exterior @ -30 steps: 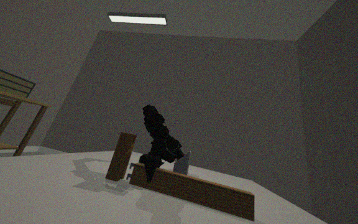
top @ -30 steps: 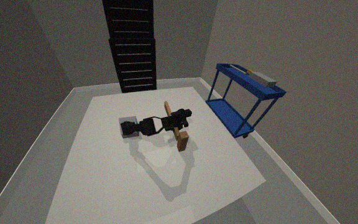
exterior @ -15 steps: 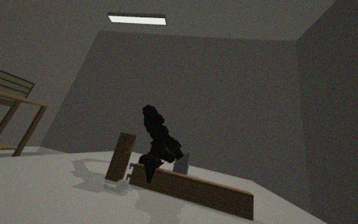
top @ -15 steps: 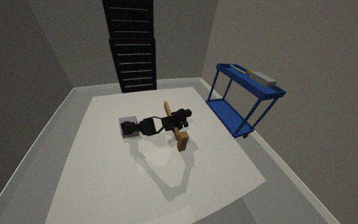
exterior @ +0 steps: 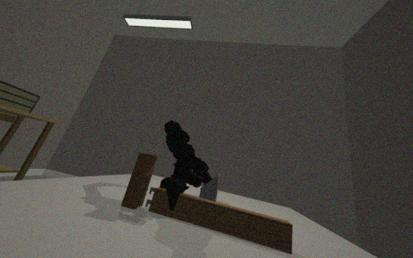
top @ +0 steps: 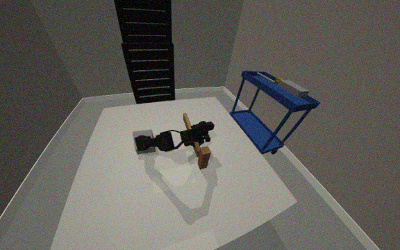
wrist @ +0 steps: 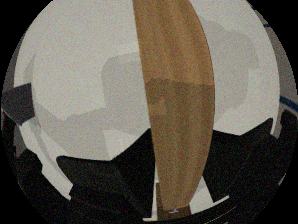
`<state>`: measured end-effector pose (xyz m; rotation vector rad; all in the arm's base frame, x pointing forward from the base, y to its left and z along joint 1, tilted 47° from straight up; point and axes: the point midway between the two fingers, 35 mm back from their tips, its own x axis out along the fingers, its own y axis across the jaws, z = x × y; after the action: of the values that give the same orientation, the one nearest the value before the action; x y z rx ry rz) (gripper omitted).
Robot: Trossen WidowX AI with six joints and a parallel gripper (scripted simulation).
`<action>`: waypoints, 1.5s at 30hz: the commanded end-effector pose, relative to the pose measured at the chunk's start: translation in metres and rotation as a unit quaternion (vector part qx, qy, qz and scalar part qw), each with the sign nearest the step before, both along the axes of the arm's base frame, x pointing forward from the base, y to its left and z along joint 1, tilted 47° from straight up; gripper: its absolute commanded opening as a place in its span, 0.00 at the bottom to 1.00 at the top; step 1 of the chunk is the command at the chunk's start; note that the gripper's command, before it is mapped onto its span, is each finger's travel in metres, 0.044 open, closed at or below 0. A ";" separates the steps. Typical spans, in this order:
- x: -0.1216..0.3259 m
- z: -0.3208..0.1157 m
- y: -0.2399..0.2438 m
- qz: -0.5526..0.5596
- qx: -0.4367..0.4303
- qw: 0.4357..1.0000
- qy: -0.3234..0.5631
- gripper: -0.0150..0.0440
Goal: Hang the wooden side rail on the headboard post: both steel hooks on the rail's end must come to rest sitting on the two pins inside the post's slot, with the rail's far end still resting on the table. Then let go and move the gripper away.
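Exterior view, nearest item: the wooden rail (top: pixel 187 121) (exterior: pixel 224 218) (wrist: pixel 177 100) stands on its narrow edge, its plain end at near right. Whether that end's underside touches the white table (top: pixel 117 208) (exterior: pixel 49 222) (wrist: pixel 75 75) cannot be told. The other end, farther left, carries two hooks (exterior: pixel 150 197), one above the other. They face the headboard post (top: pixel 204 157) (exterior: pixel 139 180) and are short of it, with a narrow gap visible; the rail is not hung. The hooks are not discernible from the top, where the post is at the rail's near end. The slot and pins cannot be made out in any view.

Surroundings: in the top view, the arm crosses over the rail and hides its middle. Its grey base plate (top: pixel 152 151) lies left of the rail. A blue cart (top: pixel 269 91) is at right, off the table, with a grey box (top: pixel 293 87) on top; a black shelf unit (top: pixel 121 43) stands at the far wall. The exterior view alone shows a wooden bench (exterior: pixel 36 150) at far left and a lit ceiling lamp (exterior: pixel 158 23). None of these obstructs the gap at the post.

End effector: the gripper (top: pixel 197 139) (exterior: pixel 171 197) (wrist: pixel 168 129) is clamped on the rail near its hooked end, fingers partly apart, one on each side face.
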<state>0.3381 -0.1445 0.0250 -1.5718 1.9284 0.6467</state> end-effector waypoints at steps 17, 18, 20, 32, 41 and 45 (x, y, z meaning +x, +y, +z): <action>0.003 0.004 0.006 0.006 0.000 1.000 0.001 0.25; 0.003 0.004 0.006 0.006 0.000 1.000 0.001 0.25; 0.003 0.004 0.006 0.006 0.000 1.000 0.001 0.25; 0.003 0.006 0.008 0.006 0.000 1.000 0.001 0.25; 0.003 0.007 0.009 0.006 0.000 1.000 0.001 0.25; 0.003 0.007 0.009 0.006 0.000 1.000 0.001 0.25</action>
<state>0.3381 -0.1398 0.0286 -1.5722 1.9354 0.6529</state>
